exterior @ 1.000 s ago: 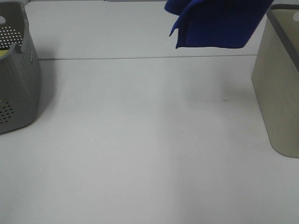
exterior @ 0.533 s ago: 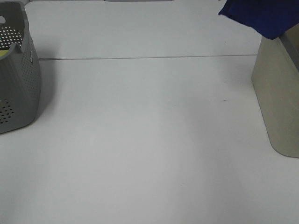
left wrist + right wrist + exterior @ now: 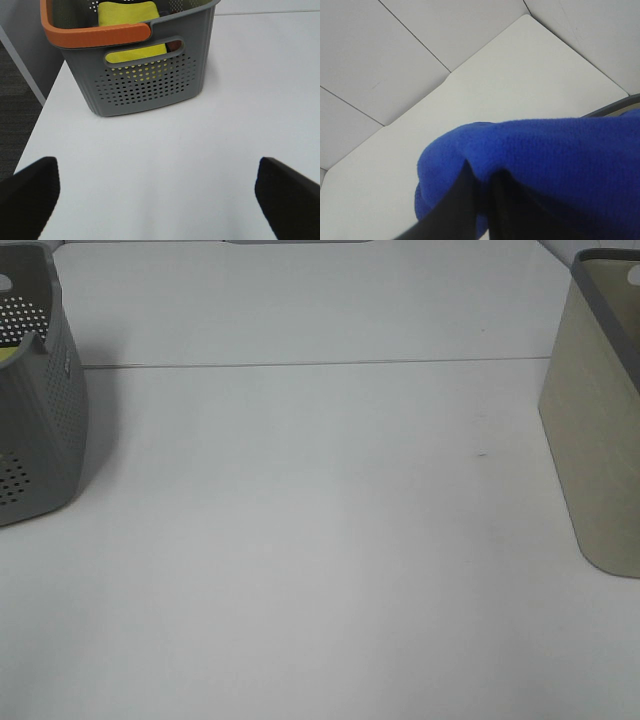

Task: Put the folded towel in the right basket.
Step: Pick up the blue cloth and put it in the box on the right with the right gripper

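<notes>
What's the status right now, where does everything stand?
Left gripper open, empty, facing gray basket. Right gripper shut on blue towel, out of overhead view, near beige basket. Nothing seen in the way.

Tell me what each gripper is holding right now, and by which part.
Right gripper: the blue towel, fingers pinched into a bunched fold; which edge cannot be told. Left gripper: open, holding nothing.

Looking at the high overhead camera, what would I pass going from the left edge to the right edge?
First the grey perforated basket, then the white table, then the beige basket.
</notes>
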{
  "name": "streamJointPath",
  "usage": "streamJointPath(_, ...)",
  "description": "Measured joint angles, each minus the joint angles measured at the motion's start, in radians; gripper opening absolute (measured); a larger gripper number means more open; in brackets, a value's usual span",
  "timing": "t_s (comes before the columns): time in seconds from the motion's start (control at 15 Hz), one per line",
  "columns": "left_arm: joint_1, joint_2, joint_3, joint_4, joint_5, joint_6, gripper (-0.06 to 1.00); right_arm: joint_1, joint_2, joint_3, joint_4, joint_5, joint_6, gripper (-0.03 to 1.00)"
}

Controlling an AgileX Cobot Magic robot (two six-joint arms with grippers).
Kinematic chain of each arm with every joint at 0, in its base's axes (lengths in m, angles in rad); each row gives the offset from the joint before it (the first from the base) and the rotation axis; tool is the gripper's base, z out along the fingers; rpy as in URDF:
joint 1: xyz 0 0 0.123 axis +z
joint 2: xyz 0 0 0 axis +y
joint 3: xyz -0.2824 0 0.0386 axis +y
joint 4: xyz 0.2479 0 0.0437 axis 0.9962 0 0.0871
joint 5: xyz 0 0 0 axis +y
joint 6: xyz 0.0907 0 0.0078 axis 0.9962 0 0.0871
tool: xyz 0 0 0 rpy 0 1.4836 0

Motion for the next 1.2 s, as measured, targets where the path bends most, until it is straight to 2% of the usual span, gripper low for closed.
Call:
streamJointPath(0.27,0.000,0.000,0.000,0.000,0.000,0.000,0.99,0.001,0.082,0.006,-0.030,0.027,0.000,0.05)
streamJointPath(0.6,0.000,0.000,0.000,0.000,0.000,0.000,0.99,0.001,0.212,0.006,-0.141,0.136,0.000,0.05)
streamJointPath(1.0,0.000,0.000,0.000,0.000,0.000,0.000,0.99,0.001,0.297,0.006,-0.160,0.287,0.003,0.05)
streamJointPath(1.2,0.000,0.000,0.000,0.000,0.000,0.000,0.99,0.001,0.297,0.006,-0.191,0.315,0.003,0.05)
